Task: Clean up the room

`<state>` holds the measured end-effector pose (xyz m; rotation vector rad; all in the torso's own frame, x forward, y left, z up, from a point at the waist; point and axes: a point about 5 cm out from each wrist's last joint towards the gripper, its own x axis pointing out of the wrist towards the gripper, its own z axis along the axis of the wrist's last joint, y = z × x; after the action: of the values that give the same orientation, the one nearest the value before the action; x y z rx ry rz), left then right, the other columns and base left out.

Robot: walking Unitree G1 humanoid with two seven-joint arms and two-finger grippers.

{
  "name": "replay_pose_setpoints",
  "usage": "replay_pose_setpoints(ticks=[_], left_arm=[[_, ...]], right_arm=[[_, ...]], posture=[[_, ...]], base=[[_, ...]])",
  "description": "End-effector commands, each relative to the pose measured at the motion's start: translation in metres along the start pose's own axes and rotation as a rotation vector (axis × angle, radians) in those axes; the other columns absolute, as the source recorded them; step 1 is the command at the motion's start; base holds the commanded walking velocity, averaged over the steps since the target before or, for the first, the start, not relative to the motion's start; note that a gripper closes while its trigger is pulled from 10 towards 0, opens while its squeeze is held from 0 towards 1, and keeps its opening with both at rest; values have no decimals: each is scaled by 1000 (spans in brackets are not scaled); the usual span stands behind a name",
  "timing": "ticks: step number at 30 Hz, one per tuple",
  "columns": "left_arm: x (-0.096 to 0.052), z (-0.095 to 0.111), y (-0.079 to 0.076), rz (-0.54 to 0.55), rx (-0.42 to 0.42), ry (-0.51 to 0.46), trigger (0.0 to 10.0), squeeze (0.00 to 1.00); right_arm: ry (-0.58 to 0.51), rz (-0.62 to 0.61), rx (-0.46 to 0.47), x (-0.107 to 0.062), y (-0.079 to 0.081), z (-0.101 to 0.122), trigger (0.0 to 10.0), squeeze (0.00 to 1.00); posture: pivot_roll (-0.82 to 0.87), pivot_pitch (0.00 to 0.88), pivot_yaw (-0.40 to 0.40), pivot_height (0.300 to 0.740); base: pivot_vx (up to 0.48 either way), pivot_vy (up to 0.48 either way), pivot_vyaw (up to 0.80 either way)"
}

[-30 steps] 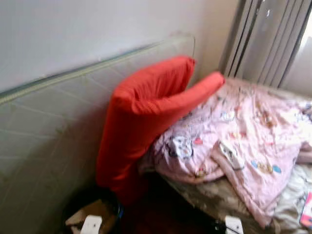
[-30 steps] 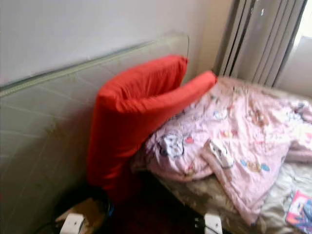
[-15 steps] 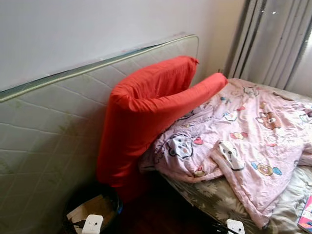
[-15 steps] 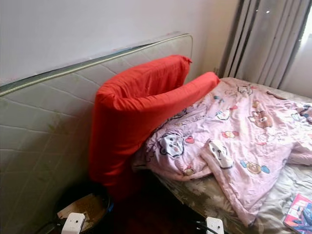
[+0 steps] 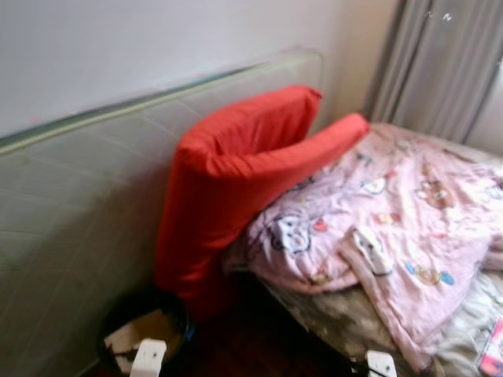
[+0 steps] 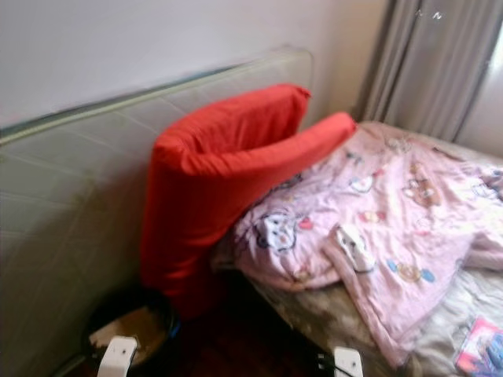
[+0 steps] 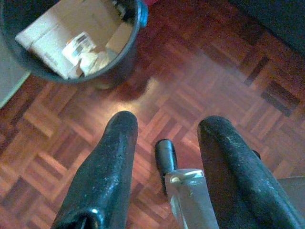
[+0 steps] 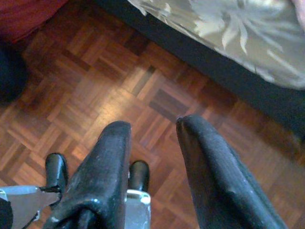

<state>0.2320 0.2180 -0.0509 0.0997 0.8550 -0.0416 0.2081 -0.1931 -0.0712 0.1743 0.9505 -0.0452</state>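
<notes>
A big red cushion (image 5: 236, 181) stands folded between a grey mattress (image 5: 71, 228) leaning on the wall and the bed. A crumpled pink cartoon-print quilt (image 5: 409, 212) lies over the bed's floral sheet (image 5: 330, 314). A dark round bin (image 5: 110, 330) with cardboard and paper scraps (image 7: 71, 33) in it stands on the floor at the cushion's foot. My left gripper (image 7: 169, 121) hangs open over the parquet just beside the bin. My right gripper (image 8: 153, 125) hangs open above the floor near the bed's dark side (image 8: 228, 90).
Grey curtains (image 5: 440, 63) hang behind the bed at the far right. A colourful booklet (image 6: 479, 345) lies on the bed's near right corner. Parquet floor (image 8: 119, 81) runs between the bin and the bed. The white wall (image 5: 157, 39) rises behind the leaning mattress.
The head views have shifted slightly and turned blurry, so the camera moved. None of the things in the room has changed place, and both arms still hang low.
</notes>
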Motion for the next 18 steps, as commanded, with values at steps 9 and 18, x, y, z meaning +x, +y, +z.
replay_pose_setpoints(ticks=[9, 18], left_arm=[[-1, -8, 1, 5, 2, 27, 10000, 0], [-1, -8, 1, 6, 1, 27, 10000, 0]], right_arm=[[-21, -13, 37, 0, 0, 2, 10000, 0], [-25, -11, 32, 0, 1, 3, 10000, 0]], posture=[[29, 0, -22, 740], [30, 0, -22, 740]], base=[[0, -267, 89], [0, -273, 0]])
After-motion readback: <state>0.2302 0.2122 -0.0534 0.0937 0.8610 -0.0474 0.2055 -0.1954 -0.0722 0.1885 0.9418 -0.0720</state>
